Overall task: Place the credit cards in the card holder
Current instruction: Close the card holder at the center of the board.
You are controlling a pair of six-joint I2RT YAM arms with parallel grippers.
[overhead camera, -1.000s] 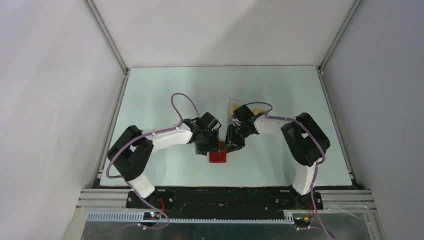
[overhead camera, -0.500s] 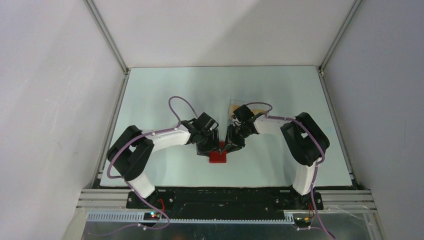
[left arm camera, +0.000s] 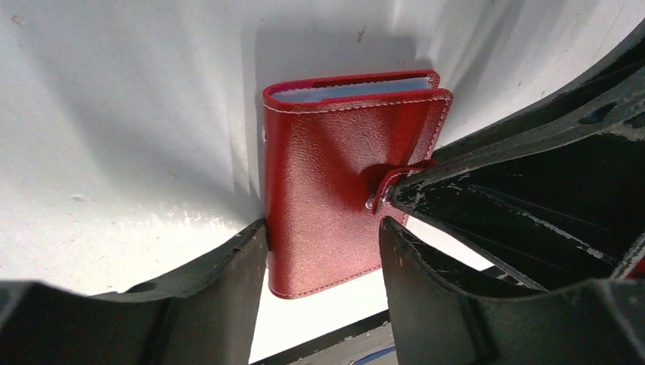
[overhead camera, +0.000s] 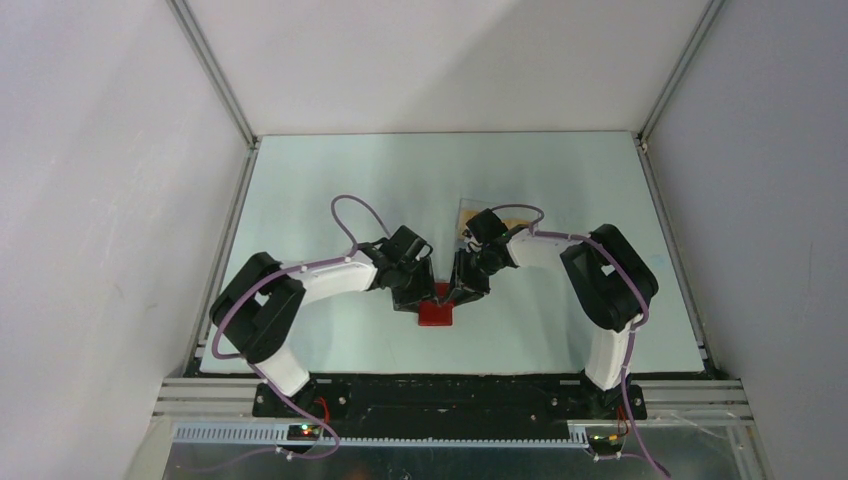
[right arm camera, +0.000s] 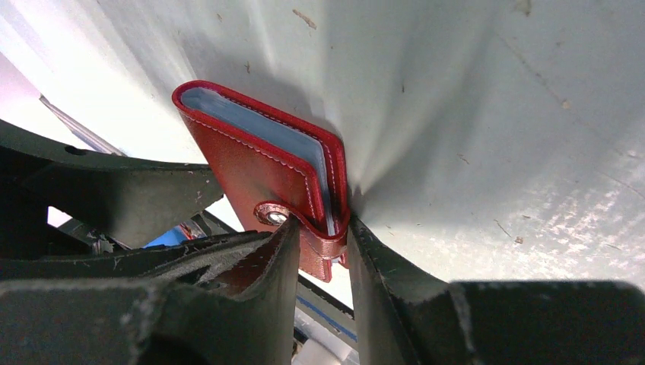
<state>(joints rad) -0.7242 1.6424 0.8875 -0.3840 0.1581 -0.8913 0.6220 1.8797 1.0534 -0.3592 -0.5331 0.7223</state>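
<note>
Red card holder (left arm camera: 327, 152) lying closed on table (left arm camera: 114, 114); right gripper (right arm camera: 323, 236) pinching its tab edge; left gripper (left arm camera: 323, 228) standing part open, straddling it.

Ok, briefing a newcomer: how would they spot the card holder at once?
On the pale table, look mid-width in the nearer half, between the left gripper and the right gripper. The card holder lies there: a small flat wallet, red where both grippers are black.

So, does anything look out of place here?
The card holder is closed, its tab wrapped round the edge that the right tool pinches, yet tan cards lie apart in the clear box behind it. It must open first.
</note>
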